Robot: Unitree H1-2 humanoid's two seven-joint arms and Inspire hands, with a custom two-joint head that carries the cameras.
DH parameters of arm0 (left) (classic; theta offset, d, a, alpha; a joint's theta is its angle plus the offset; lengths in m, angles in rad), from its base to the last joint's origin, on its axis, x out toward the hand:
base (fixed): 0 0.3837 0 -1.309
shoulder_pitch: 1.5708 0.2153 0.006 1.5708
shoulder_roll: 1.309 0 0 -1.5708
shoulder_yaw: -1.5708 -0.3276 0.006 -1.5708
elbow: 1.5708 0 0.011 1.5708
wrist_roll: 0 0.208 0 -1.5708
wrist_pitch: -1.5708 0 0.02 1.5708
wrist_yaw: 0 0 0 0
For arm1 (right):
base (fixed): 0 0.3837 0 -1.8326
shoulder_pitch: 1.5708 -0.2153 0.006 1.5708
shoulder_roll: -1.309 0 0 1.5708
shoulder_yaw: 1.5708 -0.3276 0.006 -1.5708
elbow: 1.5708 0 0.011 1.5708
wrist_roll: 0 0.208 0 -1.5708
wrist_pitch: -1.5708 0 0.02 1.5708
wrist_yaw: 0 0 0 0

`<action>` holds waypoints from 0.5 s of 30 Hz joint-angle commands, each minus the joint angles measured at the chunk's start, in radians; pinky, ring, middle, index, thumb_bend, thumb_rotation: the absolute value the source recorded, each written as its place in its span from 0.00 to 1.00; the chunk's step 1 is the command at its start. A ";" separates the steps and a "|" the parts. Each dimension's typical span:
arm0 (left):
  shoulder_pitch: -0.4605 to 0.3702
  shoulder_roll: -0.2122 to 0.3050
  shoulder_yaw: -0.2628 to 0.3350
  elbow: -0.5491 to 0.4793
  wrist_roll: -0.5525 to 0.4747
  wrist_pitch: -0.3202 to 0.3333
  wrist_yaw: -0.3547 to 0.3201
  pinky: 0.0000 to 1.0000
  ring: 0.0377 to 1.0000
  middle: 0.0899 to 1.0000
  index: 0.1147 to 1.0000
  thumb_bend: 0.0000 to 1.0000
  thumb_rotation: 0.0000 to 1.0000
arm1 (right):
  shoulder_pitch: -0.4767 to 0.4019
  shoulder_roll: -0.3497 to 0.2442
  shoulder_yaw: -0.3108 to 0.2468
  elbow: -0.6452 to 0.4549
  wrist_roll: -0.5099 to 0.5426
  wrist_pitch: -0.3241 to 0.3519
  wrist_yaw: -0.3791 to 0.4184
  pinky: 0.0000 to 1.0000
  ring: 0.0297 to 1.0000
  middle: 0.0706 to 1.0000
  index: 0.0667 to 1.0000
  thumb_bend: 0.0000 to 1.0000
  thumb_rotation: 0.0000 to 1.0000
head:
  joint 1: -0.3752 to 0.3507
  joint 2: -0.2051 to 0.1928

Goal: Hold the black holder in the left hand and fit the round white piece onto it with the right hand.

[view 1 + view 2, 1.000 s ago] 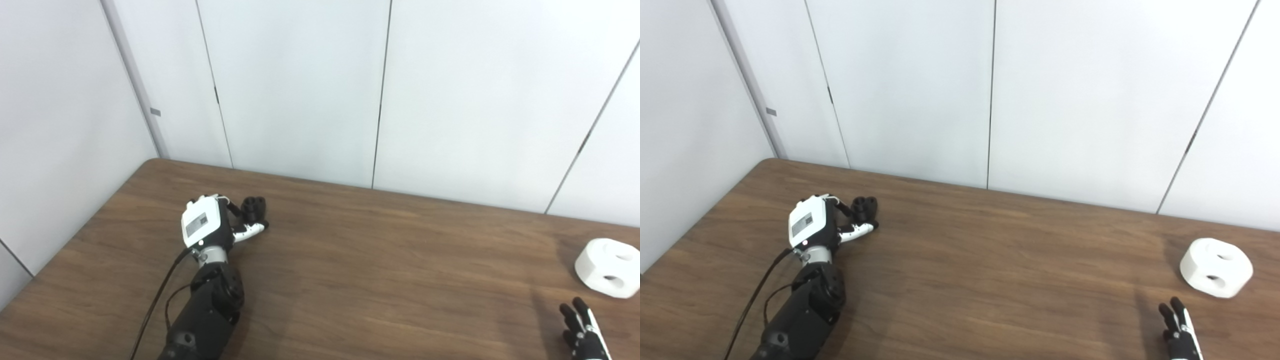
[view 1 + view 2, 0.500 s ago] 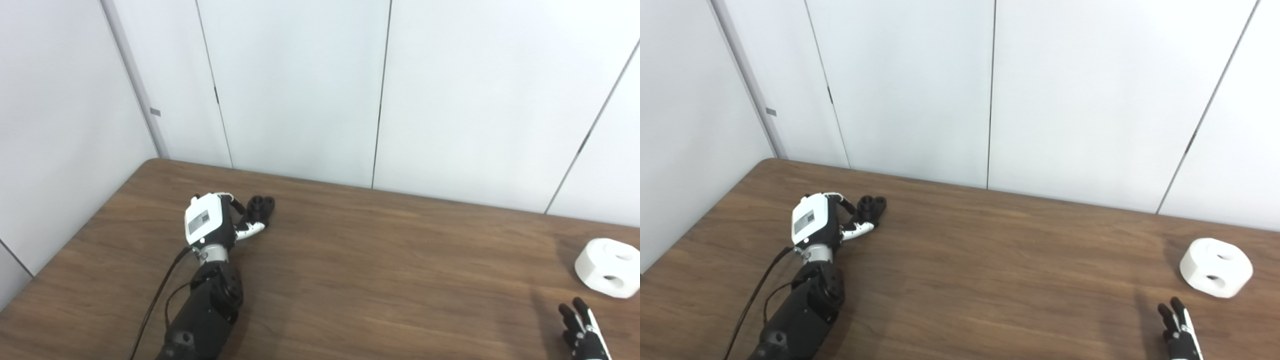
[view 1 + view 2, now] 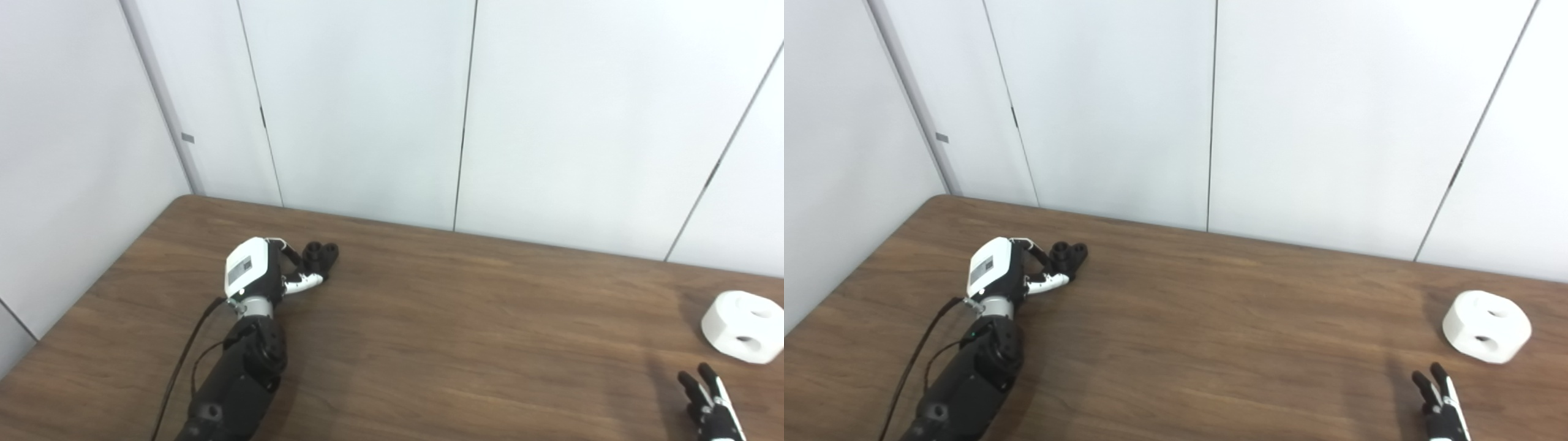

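Resting on the brown wood-grain table (image 3: pixel 465 343) in the left eye view, the black holder (image 3: pixel 320 255), knobbly with round sockets, sits at ten o'clock, the left hand (image 3: pixel 260 275) curled against it.

The right eye view shows the smooth round white piece (image 3: pixel 1486 327) at three o'clock, with two holes, and the right hand (image 3: pixel 1440 407) nearby at five o'clock, fingers spread, holding nothing.

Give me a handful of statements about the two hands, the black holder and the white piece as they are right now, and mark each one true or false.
1. The left hand is at the black holder. True.
2. The round white piece is already on the holder. False: it sits alone at the table's right end.
3. The right hand grips the white piece. False: it holds nothing, fingers apart, nearer the camera than the piece.
4. Holes show in the white piece. True.
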 commanded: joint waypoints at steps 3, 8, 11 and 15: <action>0.023 0.034 -0.026 -0.098 0.017 -0.026 -0.041 0.96 0.86 0.75 0.42 0.52 0.05 | 0.017 -0.002 -0.002 -0.014 0.001 0.021 0.000 1.00 0.98 0.95 1.00 0.56 1.00 | -0.008 0.005; 0.074 0.039 -0.042 -0.203 0.001 -0.044 -0.113 0.99 0.88 0.76 0.42 0.52 0.05 | 0.017 0.000 0.000 -0.006 -0.002 0.008 -0.001 1.00 0.98 0.95 1.00 0.56 1.00 | -0.030 0.014; 0.114 0.046 -0.062 -0.268 -0.002 -0.089 -0.153 0.99 0.88 0.76 0.42 0.52 0.05 | 0.014 0.000 0.000 0.006 0.003 -0.011 0.000 1.00 0.98 0.95 1.00 0.56 1.00 | -0.040 0.017; 0.170 0.052 -0.095 -0.346 0.009 -0.158 -0.191 1.00 0.88 0.77 0.42 0.52 0.05 | 0.013 0.004 0.002 0.011 -0.003 -0.010 -0.004 1.00 0.97 0.95 1.00 0.57 1.00 | -0.057 0.022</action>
